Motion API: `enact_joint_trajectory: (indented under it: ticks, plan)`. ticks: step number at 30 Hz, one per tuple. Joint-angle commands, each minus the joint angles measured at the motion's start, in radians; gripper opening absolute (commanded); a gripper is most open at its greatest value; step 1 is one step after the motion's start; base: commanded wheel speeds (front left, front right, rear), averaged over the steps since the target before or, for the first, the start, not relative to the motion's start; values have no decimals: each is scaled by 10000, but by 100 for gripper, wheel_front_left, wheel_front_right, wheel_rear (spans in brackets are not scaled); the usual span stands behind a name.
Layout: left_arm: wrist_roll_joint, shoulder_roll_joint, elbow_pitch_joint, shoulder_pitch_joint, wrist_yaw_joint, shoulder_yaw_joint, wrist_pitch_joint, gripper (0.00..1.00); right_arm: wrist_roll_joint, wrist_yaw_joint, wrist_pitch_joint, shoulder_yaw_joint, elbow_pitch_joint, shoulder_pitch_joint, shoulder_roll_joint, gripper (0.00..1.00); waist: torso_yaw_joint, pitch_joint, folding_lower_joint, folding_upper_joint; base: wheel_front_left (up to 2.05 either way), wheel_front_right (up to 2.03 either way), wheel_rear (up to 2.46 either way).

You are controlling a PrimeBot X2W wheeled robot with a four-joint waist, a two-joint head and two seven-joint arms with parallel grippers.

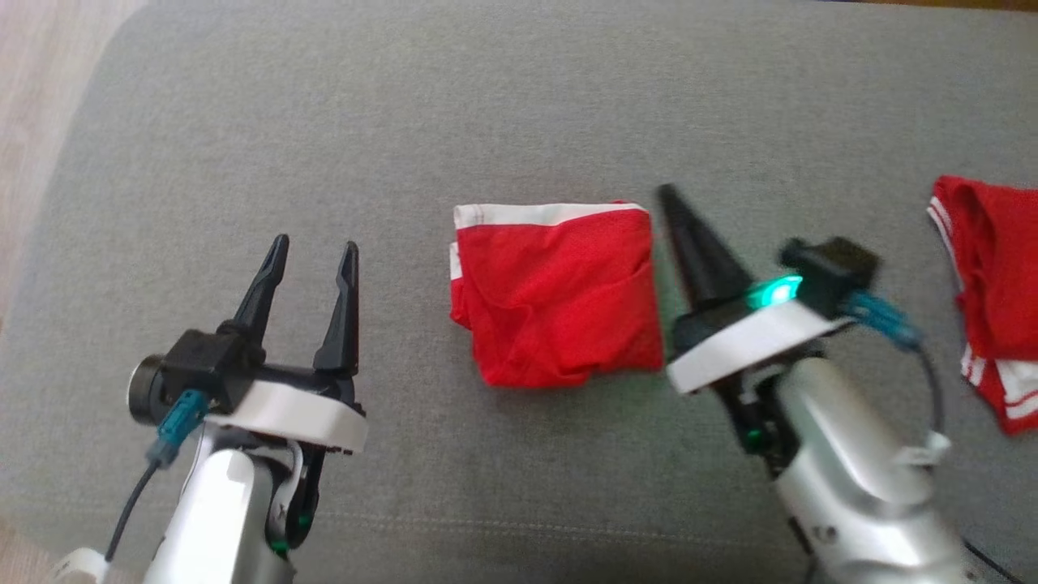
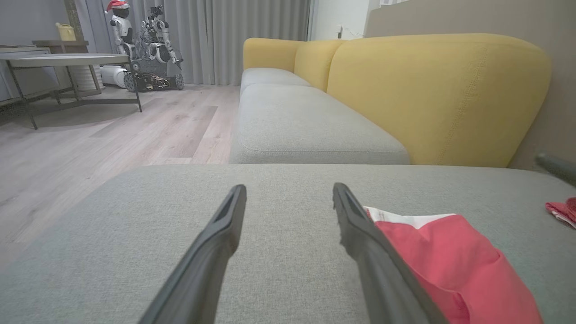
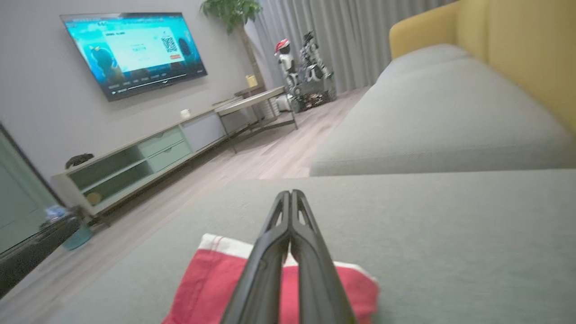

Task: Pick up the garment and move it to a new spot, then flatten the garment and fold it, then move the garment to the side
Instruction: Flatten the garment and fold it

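The grey cushion (image 1: 486,105) spreads wide. Its left edge curves down to the pale wooden floor (image 1: 32,122), and a broad bare stretch of fabric lies beyond and to the left of the garment (image 1: 559,296). In the left wrist view the cushion's far edge meets another grey seat with a yellow backrest (image 2: 441,99) behind it. To the right there is less room, because a second red garment (image 1: 993,284) lies crumpled at the picture's right border, well apart from the folded one.

The garment is near the middle of the cushion. It is folded into a rough square of red cloth with a white band along its far edge and some creases near its front.

The right gripper (image 1: 669,195) is just beside the garment's right edge, with its fingers pressed together into a single dark point. In the right wrist view the closed right gripper (image 3: 291,193) lies over the near part of the red cloth (image 3: 207,279). That view is blurred, and I cannot tell whether the fingers touch the cloth.

The left gripper (image 1: 315,247) is to the garment's left, clear of it, with its fingers spread apart and nothing between them. In its own wrist view the left gripper (image 2: 288,189) frames bare cushion, with the garment (image 2: 450,261) beside its right-hand finger.

Both pale forearms rise from the bottom edge of the head view. The left points straight up the picture. The right leans toward the garment, with a green light showing at its wrist.
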Motion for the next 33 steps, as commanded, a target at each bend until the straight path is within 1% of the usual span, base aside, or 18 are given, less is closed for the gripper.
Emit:
enact_joint_trajectory:
  ticks: [1, 5, 6, 7, 9, 10, 11, 12, 13, 14, 23, 28, 33]
  plan:
    - [44, 236, -383, -194, 93, 362, -77, 100, -241, -7, -56, -263, -520, 208, 21, 0, -114, -56, 0, 0, 0, 0, 0]
    - [72, 308, -475, -164, 145, 340, -48, 100, -1170, -7, 216, -1791, -1483, 807, -54, 0, -276, -98, 0, 0, 0, 0, 0]
    - [72, 308, -475, -164, 145, 340, -48, 100, -1170, -7, 216, -1791, -1483, 807, -54, 0, -276, -98, 0, 0, 0, 0, 0]
    - [76, 348, -515, -148, 168, 339, -29, 100, -1655, -7, 458, -2500, -1988, 1164, -42, 0, -340, -131, 0, 0, 0, 0, 0]
    - [75, 386, -539, -127, 179, 330, -12, 100, -2050, -7, 691, -3103, -2522, 1547, 7, 0, -385, -172, 0, 0, 0, 0, 0]
    - [74, 405, -548, -112, 186, 326, -4, 100, -2251, -7, 836, -3380, -2760, 1750, 30, 5, -410, -195, 0, 0, 0, 0, 0]
    - [74, 405, -548, -112, 186, 326, -4, 100, -2251, -7, 836, -3380, -2760, 1750, 30, 5, -410, -195, 0, 0, 0, 0, 0]
    - [75, 423, -558, -94, 195, 323, 4, 100, -2386, -7, 965, -3610, -2996, 1945, 66, 31, -435, -220, 0, 0, 0, 0, 0]
    - [74, 441, -568, -73, 205, 320, 12, 100, -2512, -7, 1078, -3806, -3224, 2130, 102, 73, -461, -244, 0, 0, 0, 0, 0]
    - [71, 460, -576, -51, 215, 321, 21, 100, -2638, -7, 1194, -3948, -3433, 2305, 132, 100, -487, -265, 0, 0, 0, 0, 0]
    - [59, 649, -634, 298, 294, 288, 106, 100, -3288, -7, 1925, -4612, -4885, 3657, 243, 100, -685, -607, 0, 0, 0, 0, 0]
    - [44, 739, -730, 603, 364, 240, 196, 100, -3311, -7, 2258, -4664, -5379, 4322, 215, 100, -736, -885, 0, 0, 0, 0, 0]
    - [11, 780, -819, 774, 408, 191, 284, 100, -3287, -7, 2407, -4694, -5585, 4567, 255, 100, -733, -972, 0, 0, 0, 0, 0]
